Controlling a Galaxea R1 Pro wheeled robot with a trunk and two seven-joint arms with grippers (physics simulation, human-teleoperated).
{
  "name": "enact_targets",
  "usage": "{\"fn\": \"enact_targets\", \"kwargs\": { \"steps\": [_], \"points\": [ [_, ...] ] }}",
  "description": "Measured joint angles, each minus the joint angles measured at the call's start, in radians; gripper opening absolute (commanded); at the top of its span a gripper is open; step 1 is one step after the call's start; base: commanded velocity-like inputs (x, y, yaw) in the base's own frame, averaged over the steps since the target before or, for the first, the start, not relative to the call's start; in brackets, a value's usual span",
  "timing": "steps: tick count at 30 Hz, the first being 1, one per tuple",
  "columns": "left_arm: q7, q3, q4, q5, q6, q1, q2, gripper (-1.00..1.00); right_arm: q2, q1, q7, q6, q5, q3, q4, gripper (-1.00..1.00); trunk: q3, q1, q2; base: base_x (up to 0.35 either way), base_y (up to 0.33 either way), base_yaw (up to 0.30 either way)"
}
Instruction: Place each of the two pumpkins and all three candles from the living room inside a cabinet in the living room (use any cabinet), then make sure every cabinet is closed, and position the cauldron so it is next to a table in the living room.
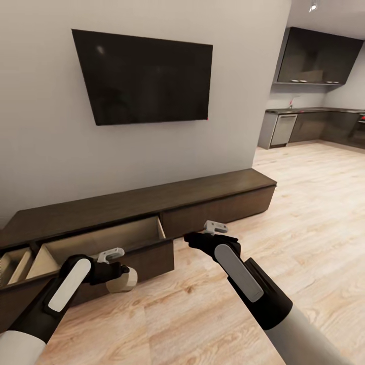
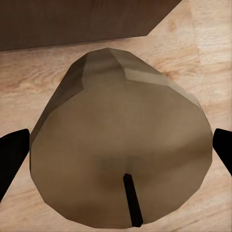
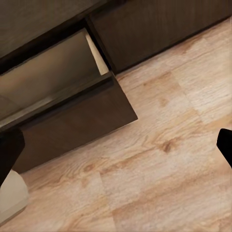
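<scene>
My left gripper (image 1: 120, 272) is shut on a cream-tan candle (image 1: 123, 281), held low over the floor just in front of an open drawer (image 1: 101, 242) of the long dark-brown cabinet (image 1: 218, 195). In the left wrist view the candle (image 2: 121, 140) sits between the two black fingertips (image 2: 10, 154), its dark wick toward the camera. My right gripper (image 1: 193, 238) is open and holds nothing, hovering over the floor to the right of the drawer's corner; its wrist view shows the pale drawer interior (image 3: 48, 72) and an edge of the candle (image 3: 9, 198). The pumpkins are out of view.
A second drawer (image 1: 15, 264) stands open at the cabinet's far left. A black TV (image 1: 144, 76) hangs on the wall above. Light wood floor (image 1: 304, 213) stretches right toward the grey kitchen units (image 1: 309, 124) at the back.
</scene>
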Motion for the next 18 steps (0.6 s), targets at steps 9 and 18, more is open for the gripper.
{"fn": "enact_targets", "kwargs": {
  "steps": [9, 18],
  "points": [
    [0.000, 0.001, -0.001, -0.001, 0.001, 0.000, 0.001, -1.00, 0.001, 0.000, -0.002, -0.001, 0.000, -0.004, 0.002, 1.00, 0.021, -0.034, 0.063, 0.000, 0.000, 0.197],
    [0.000, 0.000, -0.001, 0.000, 0.001, 0.000, 0.000, -1.00, 0.001, 0.000, 0.001, -0.001, -0.010, -0.003, 0.000, 1.00, 0.044, -0.069, 0.126, 0.000, 0.000, 0.077]
  ]
}}
